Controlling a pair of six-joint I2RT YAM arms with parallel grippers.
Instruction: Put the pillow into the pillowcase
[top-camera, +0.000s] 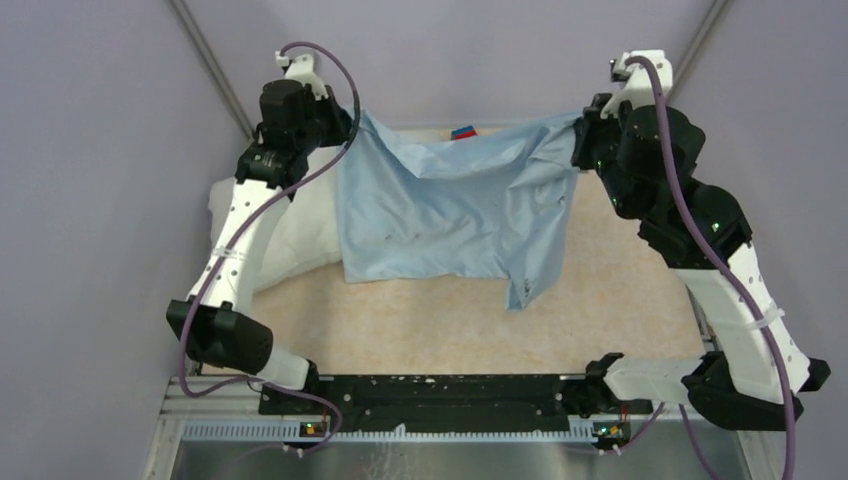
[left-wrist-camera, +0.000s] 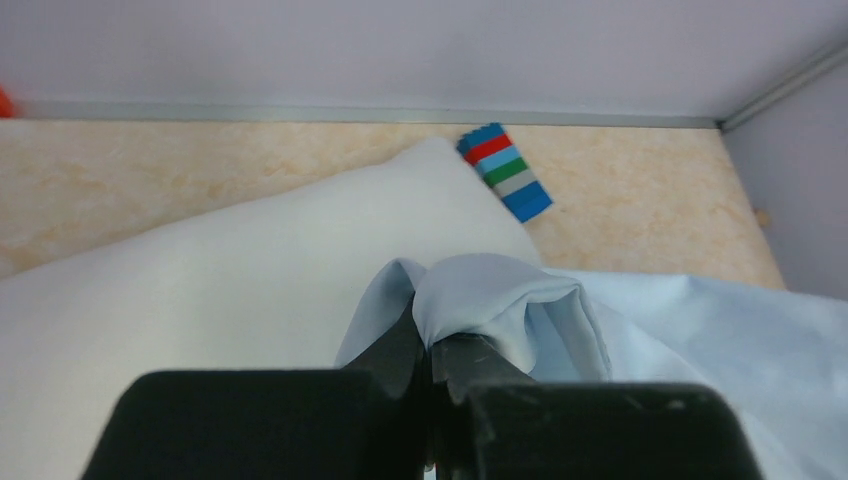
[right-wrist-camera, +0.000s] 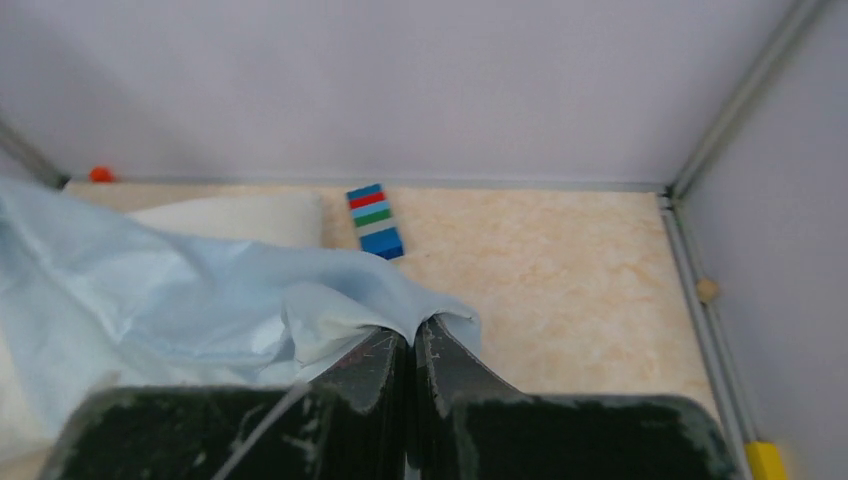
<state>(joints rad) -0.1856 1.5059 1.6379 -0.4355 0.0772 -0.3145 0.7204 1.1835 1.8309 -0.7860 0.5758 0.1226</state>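
Note:
The light-blue pillowcase (top-camera: 450, 210) hangs spread between both grippers above the table. My left gripper (top-camera: 345, 120) is shut on its upper left corner; the cloth drapes over the fingertips in the left wrist view (left-wrist-camera: 500, 300). My right gripper (top-camera: 580, 125) is shut on its upper right corner, as the right wrist view (right-wrist-camera: 200, 290) shows. The off-white pillow (top-camera: 290, 235) lies on the table at the left, partly under the pillowcase and the left arm. It fills the left wrist view (left-wrist-camera: 220, 290) and shows in the right wrist view (right-wrist-camera: 240, 218).
A striped toy brick stack (top-camera: 463, 131) lies by the back wall, also in the left wrist view (left-wrist-camera: 505, 170) and the right wrist view (right-wrist-camera: 375, 220). A small orange object (right-wrist-camera: 99, 174) sits at the back left. Grey walls enclose the beige table (top-camera: 420, 320).

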